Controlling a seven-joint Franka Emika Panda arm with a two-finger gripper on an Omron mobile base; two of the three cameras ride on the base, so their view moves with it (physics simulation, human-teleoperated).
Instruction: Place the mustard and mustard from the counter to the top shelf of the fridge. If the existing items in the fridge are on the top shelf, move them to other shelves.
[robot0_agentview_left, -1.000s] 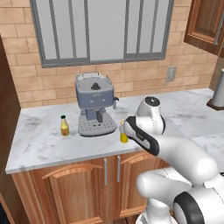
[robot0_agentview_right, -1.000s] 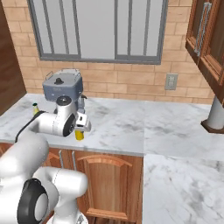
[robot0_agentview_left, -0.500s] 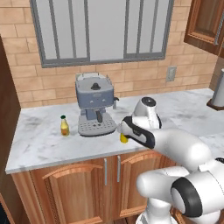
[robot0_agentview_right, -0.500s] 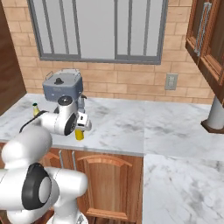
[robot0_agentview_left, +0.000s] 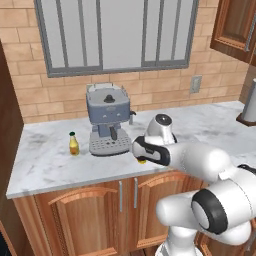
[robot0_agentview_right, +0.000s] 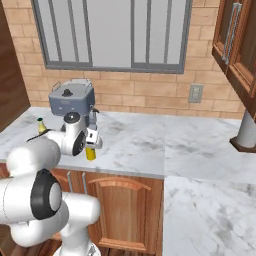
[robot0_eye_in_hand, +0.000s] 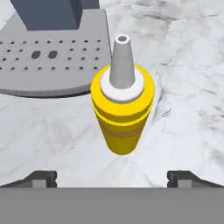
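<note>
The gripper (robot0_eye_in_hand: 112, 177) is hanging short of the yellow squeeze bottle (robot0_eye_in_hand: 122, 113), its two dark fingertips (robot0_eye_in_hand: 41, 178) standing spread as wide as they go, the bottle still ahead of them, and gripping nothing. The bottle is standing upright on the marbled counter (robot0_eye_in_hand: 183, 87), near the counter's front edge and just beside the perforated drip tray of the grey coffee machine (robot0_agentview_left: 107, 117). In the right base view the bottle (robot0_agentview_right: 90, 153) is peeking out below the wrist. It is probably light, stiff plastic with a smooth, somewhat slippery skin, and being narrow and tall it is likely to tip if one finger is touching before the other. The pale tapered nozzle offers a poor hold, since fingers would slide up off the cone; the better place is the cylindrical body below the ribbed shoulder, squeezed from both sides, firmly but not so hard as to dent it. Farther off to the left, the shorter amber bottle with the dark cap (robot0_agentview_left: 74, 144) is waiting upright on the counter, on the far side of the coffee machine, well apart from the hand. Behind everything, the brick wall and window (robot0_agentview_left: 115, 35) are closing off the scene.
</note>
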